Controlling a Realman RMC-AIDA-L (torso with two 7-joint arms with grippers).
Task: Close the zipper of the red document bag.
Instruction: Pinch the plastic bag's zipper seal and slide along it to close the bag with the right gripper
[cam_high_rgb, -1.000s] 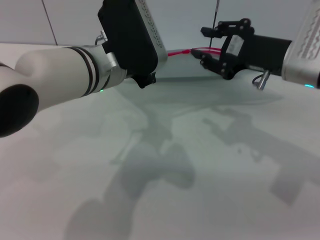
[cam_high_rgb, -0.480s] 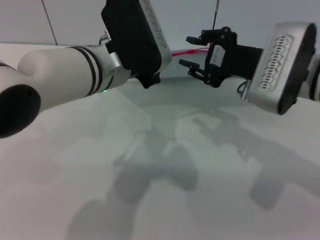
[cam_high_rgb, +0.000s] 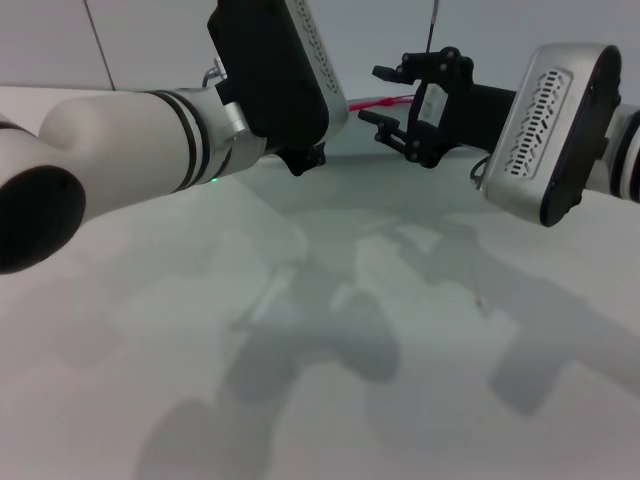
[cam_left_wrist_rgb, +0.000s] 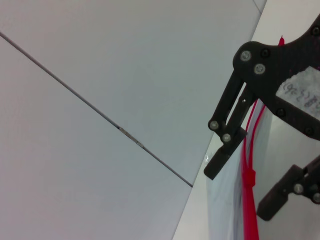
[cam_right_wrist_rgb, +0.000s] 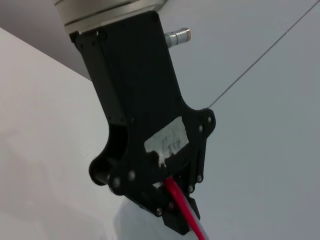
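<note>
The left hand (cam_right_wrist_rgb: 172, 210) is clamped on the zipper (cam_left_wrist_rgb: 248, 175) to steady it, while the right hand (cam_high_rgb: 395, 100) waits apart beside it.

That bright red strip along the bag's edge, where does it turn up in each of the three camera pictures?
Head view: the zipper is a short red line far back, between the two arms.
Left wrist view: it runs along the picture's right side, between the right gripper's open fingers.
Right wrist view: it leaves the left gripper, shut on it, toward the bottom edge.
Shared landmark: the grey wall seam.
</note>
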